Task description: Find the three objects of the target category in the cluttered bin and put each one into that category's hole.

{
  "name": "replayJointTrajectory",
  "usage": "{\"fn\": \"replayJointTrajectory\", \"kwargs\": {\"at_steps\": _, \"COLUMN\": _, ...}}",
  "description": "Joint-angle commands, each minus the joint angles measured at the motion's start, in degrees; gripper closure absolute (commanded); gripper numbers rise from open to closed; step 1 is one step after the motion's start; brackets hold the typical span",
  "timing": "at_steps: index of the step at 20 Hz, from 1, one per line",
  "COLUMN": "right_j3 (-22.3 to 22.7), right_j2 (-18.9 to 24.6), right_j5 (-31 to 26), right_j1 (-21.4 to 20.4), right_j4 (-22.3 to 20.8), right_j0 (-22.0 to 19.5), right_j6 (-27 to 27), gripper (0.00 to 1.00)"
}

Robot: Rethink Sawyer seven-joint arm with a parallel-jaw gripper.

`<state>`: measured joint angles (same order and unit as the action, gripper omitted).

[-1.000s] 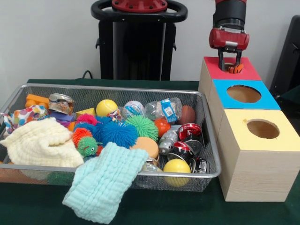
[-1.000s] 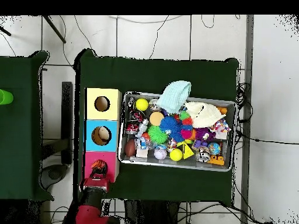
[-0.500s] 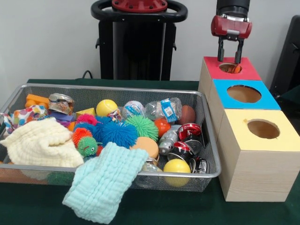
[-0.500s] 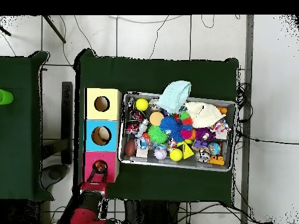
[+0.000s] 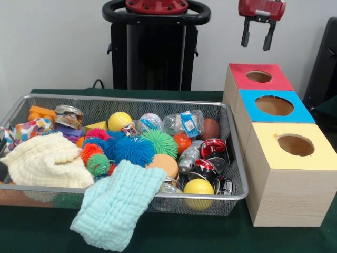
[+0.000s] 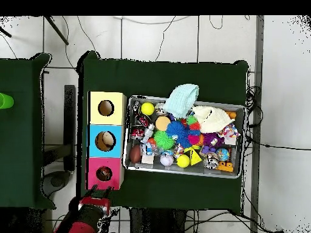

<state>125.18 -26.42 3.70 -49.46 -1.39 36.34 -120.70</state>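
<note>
My gripper hangs open and empty high above the red box, well clear of its round hole. From overhead the gripper sits just past the red box's hole, towards the picture's bottom. The wire bin holds mixed clutter: a blue spiky ball, a green spiky ball, a yellow ball, red and black cans and a clear plastic bottle. Something reddish shows inside the red hole from overhead.
A blue box and a yellow box, each with a round hole, stand in a row with the red one beside the bin. A pale green cloth hangs over the bin's front rim. A cream cloth lies at its left.
The gripper has risen straight up from the red hole and drawn back from the box. The orange thing seen at the hole a second ago is out of sight from the front.
</note>
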Motion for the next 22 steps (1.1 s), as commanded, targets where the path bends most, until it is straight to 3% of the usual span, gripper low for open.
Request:
{"fn": "replayJointTrajectory", "kwargs": {"at_steps": 1, "right_j3": -6.8, "right_j2": 1.1, "right_j5": -6.8, "right_j1": -5.1, "right_j4": -3.3, "right_j0": -1.9, "right_j6": -0.1, "gripper": 0.00}}
{"fn": "replayJointTrajectory", "kwargs": {"at_steps": 2, "right_j3": -3.1, "right_j2": 0.2, "right_j5": -1.8, "right_j1": -3.9, "right_j4": -4.2, "right_j0": -0.7, "right_j6": -2.4, "gripper": 0.00}}
{"fn": "replayJointTrajectory", "kwargs": {"at_steps": 6, "right_j3": -2.6, "right_j2": 2.8, "right_j5": 4.3, "right_j1": -5.2, "right_j4": -4.4, "right_j0": -5.6, "right_j6": -6.3, "gripper": 0.00}}
{"fn": "replayJointTrajectory", "kwargs": {"at_steps": 9, "right_j3": -1.9, "right_j2": 6.5, "right_j5": 5.1, "right_j1": -5.5, "right_j4": -7.1, "right_j0": -10.4, "right_j6": -5.7, "gripper": 0.00}}
{"fn": "replayJointTrajectory", "kwargs": {"at_steps": 13, "right_j3": 2.2, "right_j2": 10.0, "right_j5": 6.3, "right_j1": -10.8, "right_j4": -13.9, "right_j0": -18.5, "right_j6": -5.0, "gripper": 0.00}}
{"fn": "replayJointTrajectory", "kwargs": {"at_steps": 16, "right_j3": 4.3, "right_j2": 7.9, "right_j5": 5.9, "right_j1": -12.2, "right_j4": -18.2, "right_j0": -22.9, "right_j6": -3.5, "gripper": 0.00}}
{"fn": "replayJointTrajectory", "kwargs": {"at_steps": 18, "right_j3": 3.6, "right_j2": 3.1, "right_j5": 9.6, "right_j1": -7.1, "right_j4": -19.2, "right_j0": -22.1, "right_j6": -3.0, "gripper": 0.00}}
{"fn": "replayJointTrajectory", "kwargs": {"at_steps": 20, "right_j3": 2.7, "right_j2": -1.6, "right_j5": 15.5, "right_j1": -0.5, "right_j4": -17.8, "right_j0": -20.8, "right_j6": -3.6, "gripper": 0.00}}
{"fn": "replayJointTrajectory", "kwargs": {"at_steps": 22, "right_j3": 1.8, "right_j2": -5.5, "right_j5": 17.7, "right_j1": 4.6, "right_j4": -15.6, "right_j0": -19.1, "right_j6": -3.6, "gripper": 0.00}}
